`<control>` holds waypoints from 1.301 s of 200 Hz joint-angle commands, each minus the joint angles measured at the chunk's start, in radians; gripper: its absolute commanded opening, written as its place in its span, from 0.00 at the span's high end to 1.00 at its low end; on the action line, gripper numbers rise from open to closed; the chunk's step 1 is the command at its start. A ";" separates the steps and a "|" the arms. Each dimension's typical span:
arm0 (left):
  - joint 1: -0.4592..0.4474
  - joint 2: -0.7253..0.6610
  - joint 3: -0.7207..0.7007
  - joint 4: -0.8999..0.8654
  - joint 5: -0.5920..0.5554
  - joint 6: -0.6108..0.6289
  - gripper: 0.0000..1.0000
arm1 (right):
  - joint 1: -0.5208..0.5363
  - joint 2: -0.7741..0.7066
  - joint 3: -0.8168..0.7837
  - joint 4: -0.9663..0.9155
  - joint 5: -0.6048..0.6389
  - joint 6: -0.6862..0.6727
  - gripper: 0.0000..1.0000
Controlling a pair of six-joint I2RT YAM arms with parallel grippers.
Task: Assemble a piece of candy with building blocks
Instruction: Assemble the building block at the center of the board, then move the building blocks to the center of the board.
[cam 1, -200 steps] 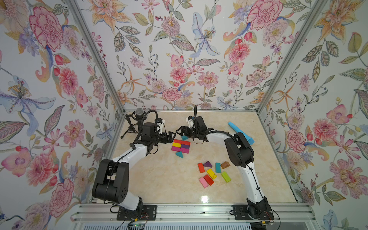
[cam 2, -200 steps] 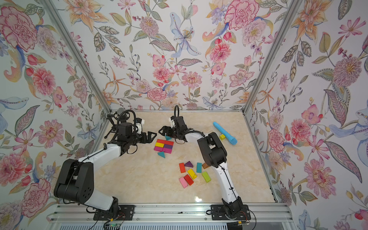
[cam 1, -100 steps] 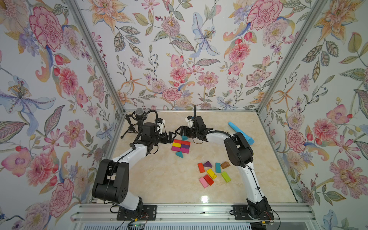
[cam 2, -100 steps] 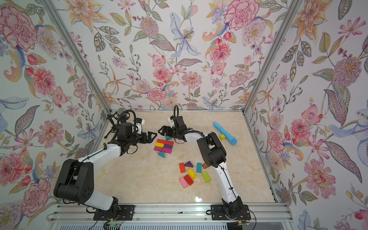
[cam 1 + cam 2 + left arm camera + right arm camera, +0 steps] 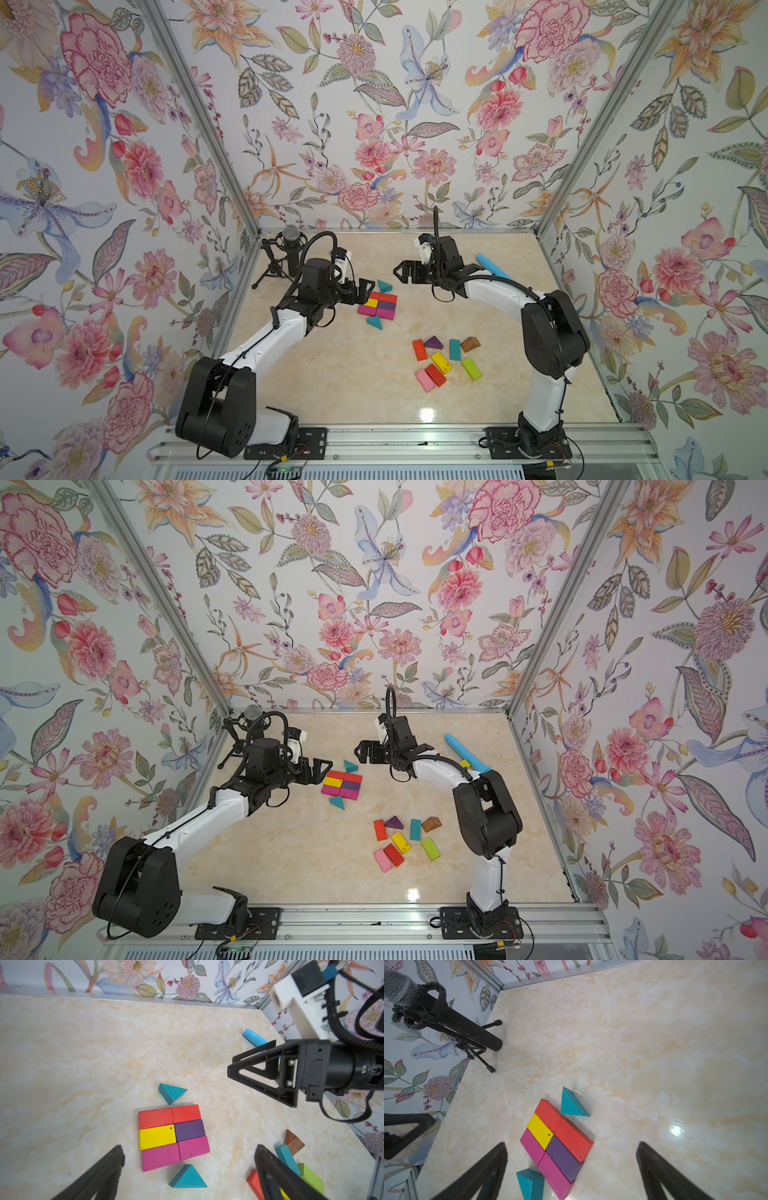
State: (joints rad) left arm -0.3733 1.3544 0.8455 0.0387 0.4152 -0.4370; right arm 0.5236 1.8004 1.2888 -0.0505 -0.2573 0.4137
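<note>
Six building blocks [image 5: 378, 305] lie joined as a flat rectangle: two red, one yellow, one purple, two magenta [image 5: 172, 1136] [image 5: 558, 1142]. A teal wedge [image 5: 384, 286] lies just off its far side and another teal wedge [image 5: 375, 322] off its near side, both apart from it. My left gripper [image 5: 362, 291] [image 5: 190, 1150] is open at the rectangle's left edge, holding nothing. My right gripper [image 5: 400, 272] [image 5: 571, 1147] is open and empty, hovering right of the far wedge. Loose blocks [image 5: 444, 361] lie near the front right.
A long light-blue tube [image 5: 492, 268] lies at the back right behind the right arm. A microphone on a small tripod [image 5: 291, 249] stands in the back left corner. Flowered walls close the table [image 5: 332, 386] on three sides.
The right gripper's jaws have spread slightly wider, and it seems to have drawn back a little to the right of the far teal wedge. The left arm has moved slightly and the blocks have not moved.
</note>
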 commanded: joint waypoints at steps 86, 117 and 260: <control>-0.393 -0.125 -0.284 -0.031 -0.194 -0.153 0.01 | 0.472 -0.880 -0.766 -0.401 0.412 0.355 0.02; -0.338 -0.179 -0.274 -0.113 -0.199 -0.117 0.01 | 0.517 -0.774 -0.726 -0.414 0.424 0.317 0.01; -0.161 -0.289 -0.275 -0.108 -0.102 -0.144 0.01 | 0.578 -0.351 -0.550 -0.426 0.358 0.172 0.10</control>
State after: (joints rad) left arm -0.5476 1.0664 0.5564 -0.0910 0.2935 -0.5663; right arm 1.0798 1.4055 0.7197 -0.4374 0.1081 0.5873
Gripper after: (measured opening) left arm 0.989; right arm 0.906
